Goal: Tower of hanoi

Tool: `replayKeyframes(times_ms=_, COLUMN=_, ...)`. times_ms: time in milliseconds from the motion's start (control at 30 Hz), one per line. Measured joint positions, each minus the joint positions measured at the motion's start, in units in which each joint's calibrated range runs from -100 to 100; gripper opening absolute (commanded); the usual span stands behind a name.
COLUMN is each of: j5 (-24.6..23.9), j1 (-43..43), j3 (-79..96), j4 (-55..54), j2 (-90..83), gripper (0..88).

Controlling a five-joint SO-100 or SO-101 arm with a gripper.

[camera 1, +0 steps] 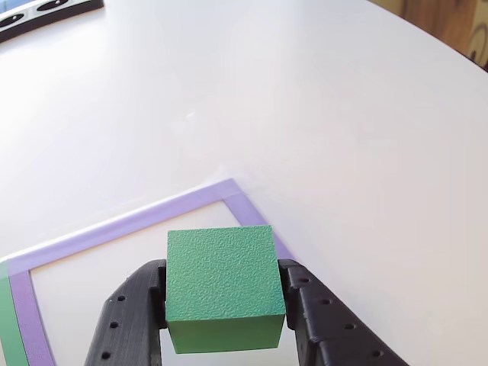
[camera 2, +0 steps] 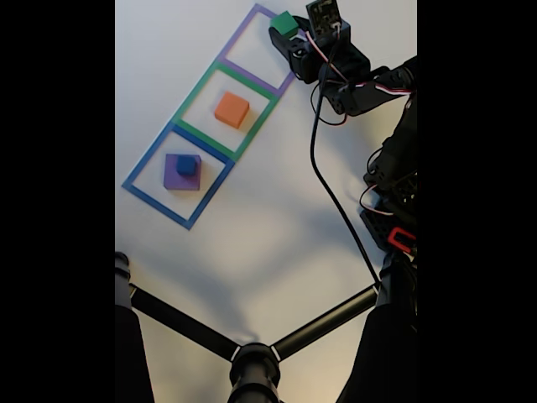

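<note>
Green cube (camera 1: 223,282): matte, finely pebbled faces, crisp edges, top face lighter than the shaded front. Held between the two black perforated fingers (camera 1: 122,320) of the gripper (camera 1: 223,305), which is clamped against its left and right sides. In the other view it sits over the right edge of the purple tape square (camera 1: 229,194); whether it touches the surface cannot be told.

Same green cube (camera 2: 286,23) in the fixed view: small, at the right edge of the purple tape square (camera 2: 252,21), in the gripper (camera 2: 289,29).

Orange block (camera 2: 232,109): flat, square, centred in the green tape square (camera 2: 197,91), the middle of three joined frames.

Purple block (camera 2: 182,171): flat, wider, inside the blue tape square (camera 2: 151,155). A small blue cube (camera 2: 186,165) rests on top of it.

Tabletop (camera 1: 320,114): white, smooth, glossy.

Arm (camera 2: 361,84): black, with loose cables, entering from the right of the fixed view.

Black tripod legs (camera 2: 252,353): lower part of the fixed view.
</note>
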Motion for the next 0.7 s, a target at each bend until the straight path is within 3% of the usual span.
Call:
replayKeyframes(times_ms=300, j5=0.0, j1=-1.9, j3=-0.34, j4=-10.53, j2=10.76, gripper=5.1)
replayKeyframes(times_ms=700, j5=0.0, j1=-3.2, j3=-1.38, j4=-14.83, j2=16.14, gripper=9.5)
